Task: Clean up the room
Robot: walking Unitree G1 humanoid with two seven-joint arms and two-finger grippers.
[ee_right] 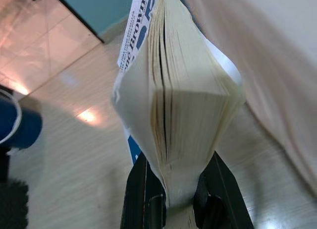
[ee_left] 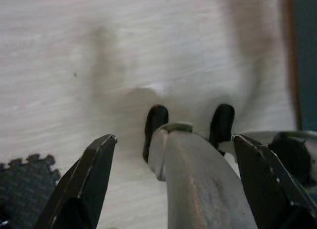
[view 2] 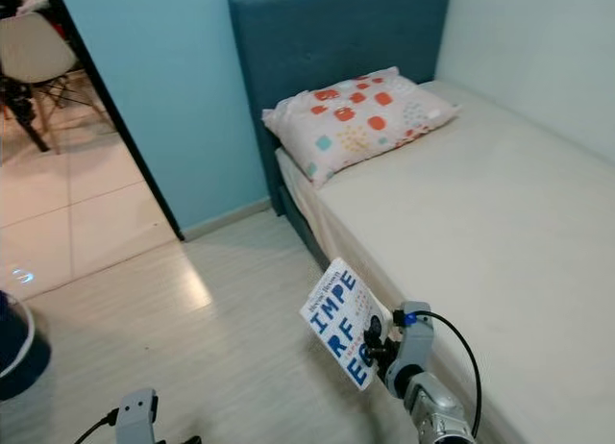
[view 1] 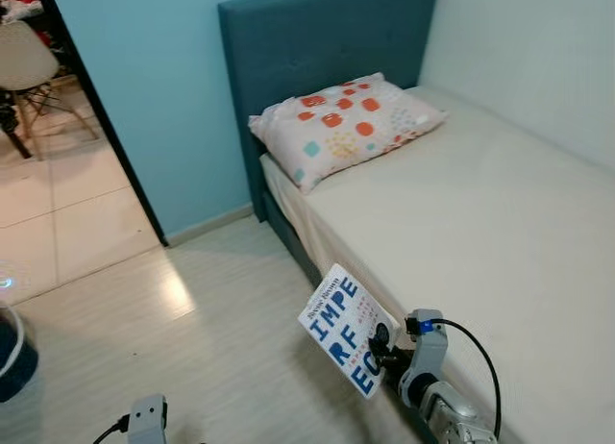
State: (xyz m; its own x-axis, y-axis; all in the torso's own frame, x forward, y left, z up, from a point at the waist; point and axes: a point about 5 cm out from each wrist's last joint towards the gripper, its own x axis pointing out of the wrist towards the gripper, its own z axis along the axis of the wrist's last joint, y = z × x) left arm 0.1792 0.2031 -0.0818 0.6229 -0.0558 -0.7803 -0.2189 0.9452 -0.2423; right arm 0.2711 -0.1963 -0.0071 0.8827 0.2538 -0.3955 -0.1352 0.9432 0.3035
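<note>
The right gripper (ee_right: pixel 173 199) clamps a thick white paperback book with blue lettering (view 1: pixel 346 331) beside the long edge of the cream-sheeted bed (view 1: pixel 500 223). The left gripper (ee_left: pixel 173 154) hangs over the pale wood floor (view 1: pixel 221 338), its fingers spread apart.

bed (view 1: pixel 500 223) with a bare cream mattress along the right side, running from near to far. teal upholstered headboard (view 1: pixel 317 40) at its far end, against the light blue wall (view 1: pixel 154 88). patterned pillow (view 1: pixel 346 127), white with orange and teal spots, lying at the far end of the mattress just before the headboard. pale wood-look floor (view 1: pixel 192 338) left of the bed. far left, a doorway onto beige tiles and a white chair (view 1: pixel 24 64). dark blue round container (view 1: pixel 14 353) at the near left edge.
</note>
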